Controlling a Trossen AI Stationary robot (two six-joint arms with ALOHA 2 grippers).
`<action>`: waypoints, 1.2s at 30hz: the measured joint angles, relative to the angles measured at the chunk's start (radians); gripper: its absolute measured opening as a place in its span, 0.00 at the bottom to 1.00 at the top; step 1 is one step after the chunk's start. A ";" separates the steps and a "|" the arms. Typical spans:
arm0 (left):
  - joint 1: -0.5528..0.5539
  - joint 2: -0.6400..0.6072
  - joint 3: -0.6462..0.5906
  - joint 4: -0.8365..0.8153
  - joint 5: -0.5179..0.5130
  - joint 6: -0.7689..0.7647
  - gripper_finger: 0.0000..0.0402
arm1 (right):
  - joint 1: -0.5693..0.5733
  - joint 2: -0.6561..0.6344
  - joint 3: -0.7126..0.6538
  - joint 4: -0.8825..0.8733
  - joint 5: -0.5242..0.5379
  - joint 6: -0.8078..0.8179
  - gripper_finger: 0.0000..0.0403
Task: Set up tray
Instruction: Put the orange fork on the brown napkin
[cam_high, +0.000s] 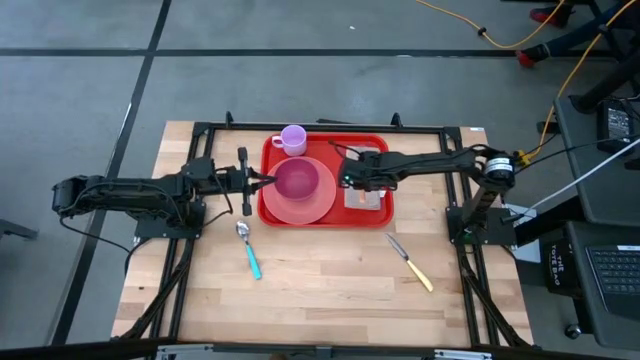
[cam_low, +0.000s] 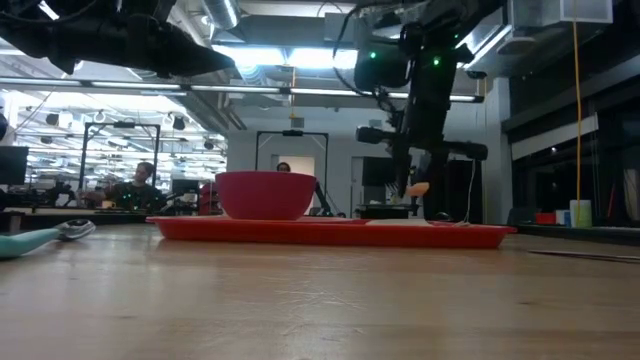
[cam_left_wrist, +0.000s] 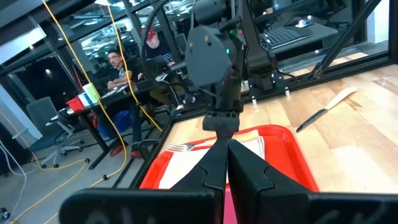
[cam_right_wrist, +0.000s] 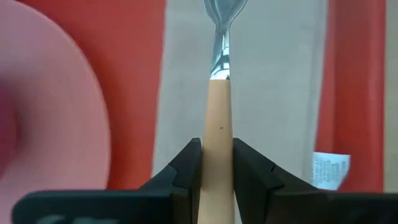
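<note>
High view: tray (cam_high: 378, 150) holds plate (cam_high: 318, 207), bowl (cam_high: 297, 181), cup (cam_high: 293, 139), napkin (cam_high: 372, 201).

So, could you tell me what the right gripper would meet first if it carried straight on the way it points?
Probably the white napkin on the tray: the right gripper, jaws shut on the fork, aims down at it. Depth is unclear.

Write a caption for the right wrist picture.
Right gripper holds a tan-handled fork above the napkin on the red tray.
</note>
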 joint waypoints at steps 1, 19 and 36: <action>0.000 0.000 0.000 0.000 0.000 0.000 0.02 | -0.003 0.009 0.000 0.001 -0.003 -0.001 0.18; 0.000 0.000 0.000 0.000 0.000 0.000 0.01 | -0.096 0.042 0.000 0.071 -0.093 -0.073 0.18; 0.000 0.000 0.000 0.000 0.000 0.000 0.01 | -0.093 0.043 -0.166 0.278 -0.110 -0.014 0.18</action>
